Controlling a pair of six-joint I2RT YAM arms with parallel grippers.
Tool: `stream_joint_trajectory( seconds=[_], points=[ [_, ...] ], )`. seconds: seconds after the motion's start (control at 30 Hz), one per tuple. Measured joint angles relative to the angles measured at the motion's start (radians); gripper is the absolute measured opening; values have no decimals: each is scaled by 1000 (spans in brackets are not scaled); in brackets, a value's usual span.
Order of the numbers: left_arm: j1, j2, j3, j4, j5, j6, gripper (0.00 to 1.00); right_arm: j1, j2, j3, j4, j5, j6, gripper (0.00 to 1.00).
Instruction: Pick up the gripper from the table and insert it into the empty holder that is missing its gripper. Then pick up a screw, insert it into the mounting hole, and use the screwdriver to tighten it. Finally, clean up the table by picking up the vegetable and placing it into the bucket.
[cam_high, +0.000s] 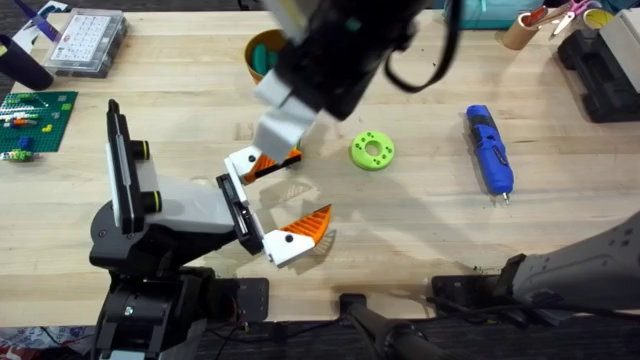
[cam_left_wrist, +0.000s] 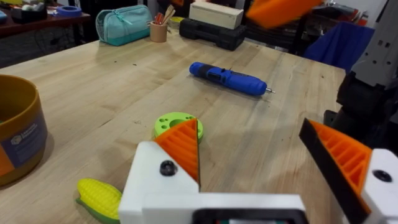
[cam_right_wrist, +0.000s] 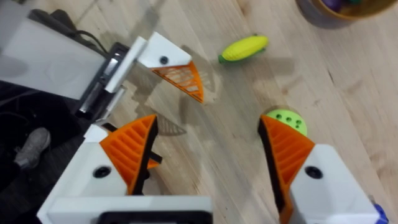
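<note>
**Overhead.** Holder (cam_high: 180, 215) at 7 o'clock above the worktop (cam_high: 420, 240), both sockets filled. The gripper (cam_high: 297, 232), taken to be the skewed lower piece, has a screw that I can see. Green disc (cam_high: 372, 150) at 3 o'clock of the holder, screwdriver (cam_high: 489, 150) beyond it. Bucket (cam_high: 262, 52) at 12.

**Left wrist.** Left pincer (cam_left_wrist: 249, 124), apparently the holder itself, is spread and empty. Vegetable (cam_left_wrist: 99, 198) just beside it, bucket side, and easily swept.

**Right wrist.** Right pincer (cam_right_wrist: 208, 121) is spread and empty above the holder. If it descends it might clip a seated piece.
</note>
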Motion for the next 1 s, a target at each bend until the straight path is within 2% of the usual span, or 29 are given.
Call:
stream_joint_trajectory(
  seconds=[0.4,0.47,0.57,0.6,0.63,1.0],
  points=[
    [0,1,0,0,3,0,985,-45,-10,-1,-40,2,0,976],
    [0,1,0,-1,5,-8,862,-45,-10,-1,-40,2,0,976],
    [0,0,0,-1,5,-3,409,-45,-10,-1,-40,2,0,976],
    [0,1,0,-1,6,-6,312,-45,-10,-1,-40,2,0,976],
    [0,1,0,-1,6,-3,17,-45,-10,-1,-41,2,0,976],
    [0,1,0,-2,7,-4,17,-50,-10,-1,-92,2,43,976]
  ],
)
